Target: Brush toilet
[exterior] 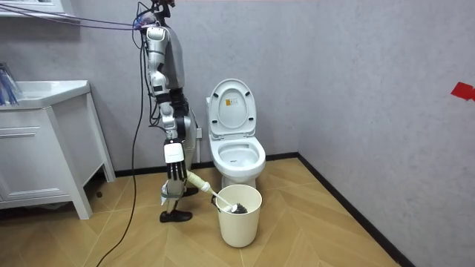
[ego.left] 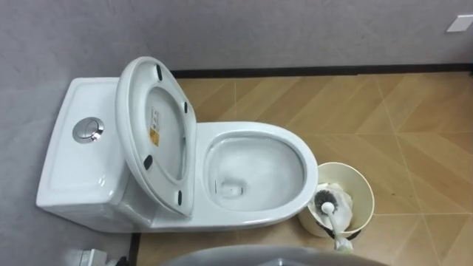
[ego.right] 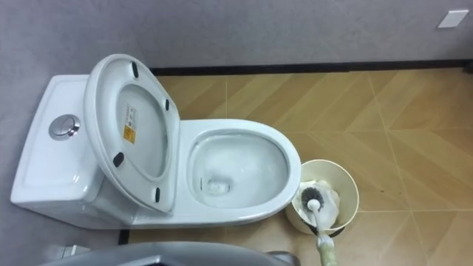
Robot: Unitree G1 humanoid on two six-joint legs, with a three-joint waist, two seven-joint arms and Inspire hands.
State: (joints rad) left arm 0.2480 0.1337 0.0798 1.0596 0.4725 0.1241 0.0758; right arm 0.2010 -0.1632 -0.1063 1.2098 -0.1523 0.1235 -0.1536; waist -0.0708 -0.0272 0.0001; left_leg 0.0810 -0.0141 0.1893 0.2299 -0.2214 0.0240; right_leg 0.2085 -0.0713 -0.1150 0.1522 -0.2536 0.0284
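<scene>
Robot stands on the wood floor (ego.left: pixel 414 125), side-on to the toilet bowl (ego.left: pixel 299 159), at the room view's left of it. Right hand (exterior: pixel 177 172) hangs low, fingers clasped round the handle end of the toilet brush (ego.left: pixel 332 218). Brush slants down, bristle head inside the cream bin (ego.left: pixel 363 186). Bin sits on the floor, just beside the bowl's front rim. Seat (ego.left: pixel 155 133) raised against the cistern (ego.left: pixel 74 170). Flush button (ego.left: pixel 88 130) on the cistern top. Grey wall (ego.left: pixel 259 29) behind.
</scene>
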